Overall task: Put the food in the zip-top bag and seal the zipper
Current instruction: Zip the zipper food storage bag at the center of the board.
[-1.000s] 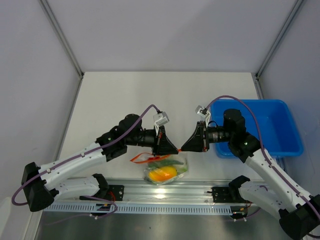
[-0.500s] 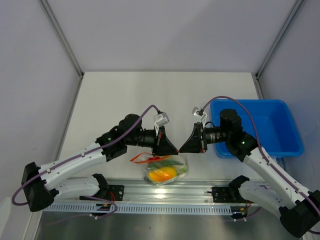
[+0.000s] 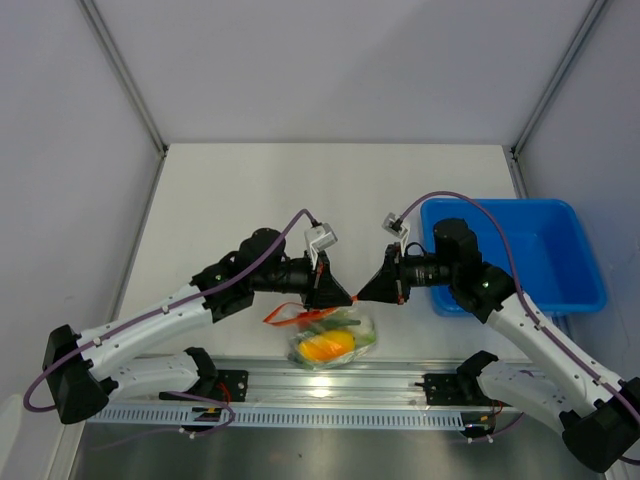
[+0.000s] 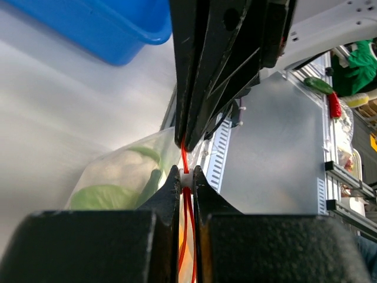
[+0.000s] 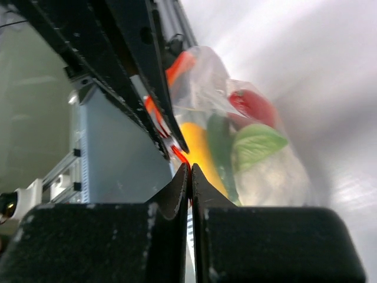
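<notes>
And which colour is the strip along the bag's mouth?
Orange-red; the zipper shows best in the left wrist view.

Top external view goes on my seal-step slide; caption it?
Left gripper and right gripper pinch the zipper of the zip-top bag holding the food.

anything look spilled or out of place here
Nothing spilled: the food sits inside the zip-top bag, and the left pincer and right pincer are both shut on the zipper. Only oddity: the zipper's left end sticks out crooked.
</notes>
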Controlling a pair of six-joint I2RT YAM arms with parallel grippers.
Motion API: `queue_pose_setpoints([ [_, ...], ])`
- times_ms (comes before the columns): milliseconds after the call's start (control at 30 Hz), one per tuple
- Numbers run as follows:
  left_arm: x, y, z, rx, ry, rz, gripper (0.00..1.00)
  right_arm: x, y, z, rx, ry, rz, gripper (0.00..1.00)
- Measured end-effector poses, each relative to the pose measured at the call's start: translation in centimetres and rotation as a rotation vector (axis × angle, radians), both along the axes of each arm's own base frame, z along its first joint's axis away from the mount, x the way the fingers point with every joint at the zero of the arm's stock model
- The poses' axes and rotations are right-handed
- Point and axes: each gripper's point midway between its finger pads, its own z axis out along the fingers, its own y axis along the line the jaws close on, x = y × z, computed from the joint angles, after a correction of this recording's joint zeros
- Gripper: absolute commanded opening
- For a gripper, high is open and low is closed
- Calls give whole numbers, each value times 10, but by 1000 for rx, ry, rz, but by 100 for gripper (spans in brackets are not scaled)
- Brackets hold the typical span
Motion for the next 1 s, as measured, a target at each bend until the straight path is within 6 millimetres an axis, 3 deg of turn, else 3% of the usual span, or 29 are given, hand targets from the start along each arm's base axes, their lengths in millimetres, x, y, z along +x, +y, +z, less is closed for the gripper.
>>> queue_pose_setpoints([
  [200,5,10,-11,59,7,59,1,16,-7,-12,-76,-24,-108,0],
  [467,4,32,-9,98,-26,120,1,37,-26,-13,-110,-47,-239,0],
  [667,1,52,-6,120,-46,172,0,40,-31,-12,-118,-44,-265,0],
  [1000,-11,102,0,134,-80,299,1,42,-32,-10,-115,-50,-275,0],
])
